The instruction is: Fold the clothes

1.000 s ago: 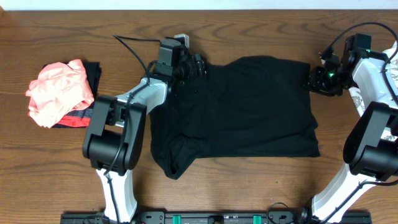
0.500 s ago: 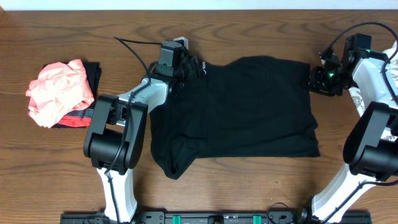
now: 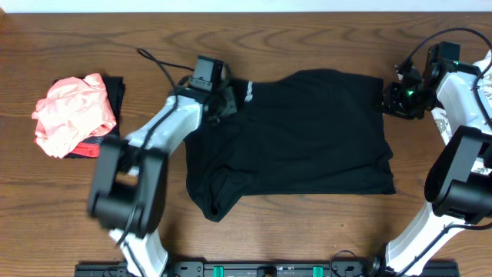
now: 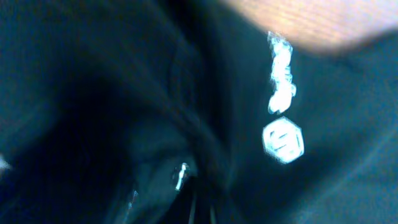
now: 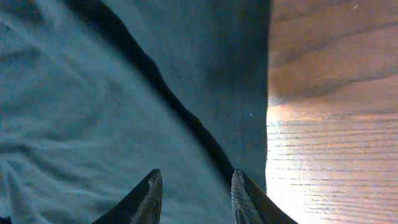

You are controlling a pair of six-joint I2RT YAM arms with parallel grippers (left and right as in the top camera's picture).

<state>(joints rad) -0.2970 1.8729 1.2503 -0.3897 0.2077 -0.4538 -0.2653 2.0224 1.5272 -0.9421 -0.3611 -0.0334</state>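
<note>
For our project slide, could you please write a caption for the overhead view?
The left gripper pinches one far corner of the black garment; right gripper, jaws apart, sits at the other.

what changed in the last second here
The left hand closed on the top-left corner of the black garment and drew back slightly toward the robot, its arm swinging left. The fabric there shifted, uncovering a white logo. The right hand stayed at the garment's top-right corner, and the pink pile did not move.
</note>
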